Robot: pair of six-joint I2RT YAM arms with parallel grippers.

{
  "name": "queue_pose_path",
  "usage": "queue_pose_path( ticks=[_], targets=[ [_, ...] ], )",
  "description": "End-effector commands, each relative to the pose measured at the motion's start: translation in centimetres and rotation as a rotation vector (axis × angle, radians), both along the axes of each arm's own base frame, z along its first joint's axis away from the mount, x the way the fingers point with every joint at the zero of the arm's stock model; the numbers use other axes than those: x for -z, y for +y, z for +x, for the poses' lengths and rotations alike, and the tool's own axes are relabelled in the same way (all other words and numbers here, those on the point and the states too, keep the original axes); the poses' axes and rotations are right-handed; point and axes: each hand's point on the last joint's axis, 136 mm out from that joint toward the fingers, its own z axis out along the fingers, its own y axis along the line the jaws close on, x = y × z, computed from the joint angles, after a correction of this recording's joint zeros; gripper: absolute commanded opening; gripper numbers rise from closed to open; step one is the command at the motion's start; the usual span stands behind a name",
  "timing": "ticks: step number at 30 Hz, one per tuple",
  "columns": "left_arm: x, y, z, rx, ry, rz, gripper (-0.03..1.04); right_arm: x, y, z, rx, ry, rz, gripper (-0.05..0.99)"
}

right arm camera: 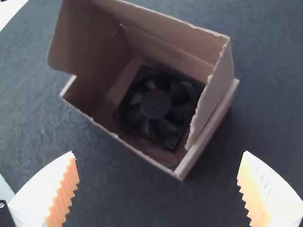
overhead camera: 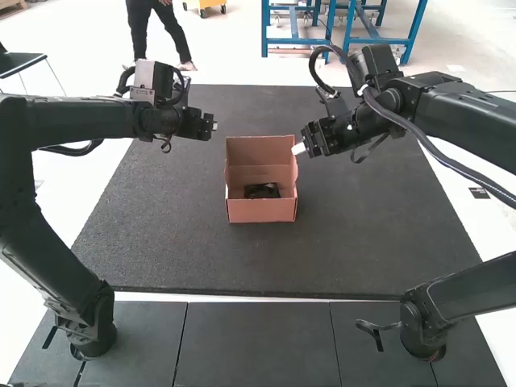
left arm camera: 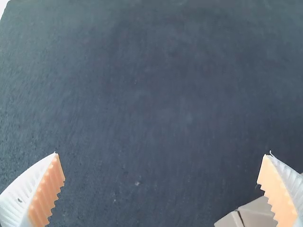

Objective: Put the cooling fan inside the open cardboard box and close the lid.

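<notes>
The cooling fan (right arm camera: 156, 113) lies in the cardboard box (overhead camera: 260, 211), mid-mat (overhead camera: 161, 226). The left gripper (left arm camera: 161, 158) and right gripper (right arm camera: 156, 158) are spread wide, empty. Next job, I think: push the lid (overhead camera: 260, 149) down.

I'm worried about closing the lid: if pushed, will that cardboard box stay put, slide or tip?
The cardboard box looks thin-walled and light, so it may slide on the mat. The cooling fan lying flat on its floor adds low weight, so tipping seems unlikely. The upright lid flap should probably bend easily.
</notes>
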Motion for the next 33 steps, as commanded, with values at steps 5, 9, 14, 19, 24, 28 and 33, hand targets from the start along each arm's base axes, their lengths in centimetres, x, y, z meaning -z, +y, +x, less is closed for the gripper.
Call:
queue_pose_path(
  ticks=[5,9,14,19,24,28,33],
  targets=[
    [-2.2,-2.7,1.3,0.036,-0.046,-0.034,0.96,0.2,-0.2,-0.3,-0.001,-0.004,-0.01,0.76],
    [-2.0,-3.9,1.2,0.064,-0.037,-0.036,0.96,0.4,-0.3,-0.4,0.0,0.002,-0.012,0.76],
    [-1.0,-5.8,0.3,0.126,0.012,-0.036,0.96,0.4,-0.3,-0.3,0.001,0.001,-0.012,0.76],
    [0.3,-7.0,-0.9,0.171,0.069,-0.028,0.96,0.4,-0.3,-0.4,0.0,0.004,-0.014,0.76],
    [1.4,-7.3,-2.0,0.194,0.127,-0.021,0.96,0.5,-0.3,-0.4,-0.004,0.006,-0.015,0.76],
    [2.6,-7.2,-2.9,0.204,0.182,-0.007,0.97,0.4,-0.2,-0.4,-0.004,0.006,-0.015,0.76],
    [4.4,-6.9,-4.1,0.218,0.244,0.013,0.97,0.4,-0.2,-0.3,-0.004,0.005,-0.015,0.76]
  ],
)
